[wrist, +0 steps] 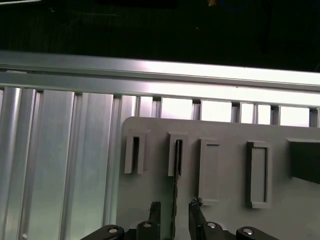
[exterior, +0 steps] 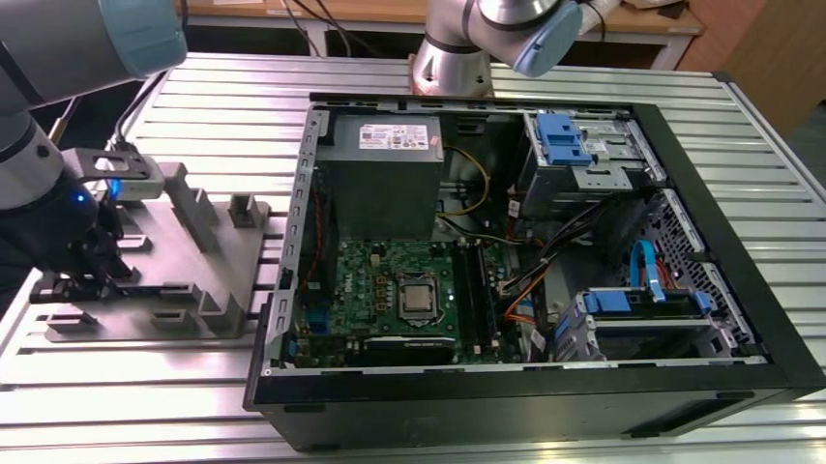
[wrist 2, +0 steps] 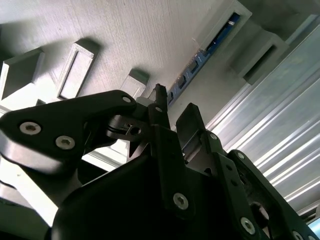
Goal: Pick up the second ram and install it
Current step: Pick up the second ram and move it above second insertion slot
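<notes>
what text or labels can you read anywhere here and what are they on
Nothing can be quoted.
power supply label: print too small to read.
drive cage sticker: too small to read.
processor: markings on its top too small to read.
second ram: seen edge-on in its fixture slot, no print shows.

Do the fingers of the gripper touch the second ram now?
Apart. In the first wrist view the second ram stands on edge between the open fingers of the gripper, and grey fixture shows on each side of it.
</notes>
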{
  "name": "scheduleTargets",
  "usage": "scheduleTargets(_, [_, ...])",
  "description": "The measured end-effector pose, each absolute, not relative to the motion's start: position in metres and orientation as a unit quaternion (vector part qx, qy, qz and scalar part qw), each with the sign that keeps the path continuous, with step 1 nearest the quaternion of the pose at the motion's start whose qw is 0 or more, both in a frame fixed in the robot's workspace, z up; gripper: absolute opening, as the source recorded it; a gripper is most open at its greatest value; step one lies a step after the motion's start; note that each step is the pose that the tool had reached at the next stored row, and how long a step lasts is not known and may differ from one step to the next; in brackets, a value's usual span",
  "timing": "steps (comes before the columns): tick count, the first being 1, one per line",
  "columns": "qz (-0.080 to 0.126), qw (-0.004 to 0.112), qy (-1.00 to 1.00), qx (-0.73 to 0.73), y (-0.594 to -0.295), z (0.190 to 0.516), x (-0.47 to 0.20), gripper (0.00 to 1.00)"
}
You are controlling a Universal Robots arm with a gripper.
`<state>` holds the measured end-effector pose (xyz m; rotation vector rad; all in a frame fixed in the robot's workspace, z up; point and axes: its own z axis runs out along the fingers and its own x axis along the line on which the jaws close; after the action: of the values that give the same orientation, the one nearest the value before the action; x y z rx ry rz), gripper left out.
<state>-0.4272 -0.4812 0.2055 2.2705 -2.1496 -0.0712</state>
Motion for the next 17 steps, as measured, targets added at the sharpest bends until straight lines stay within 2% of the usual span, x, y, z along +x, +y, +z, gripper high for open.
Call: scheduleTargets(17, [-0.022,0.008,-0.684,0.729,-0.4812,0.2004,-0.4280,0.33])
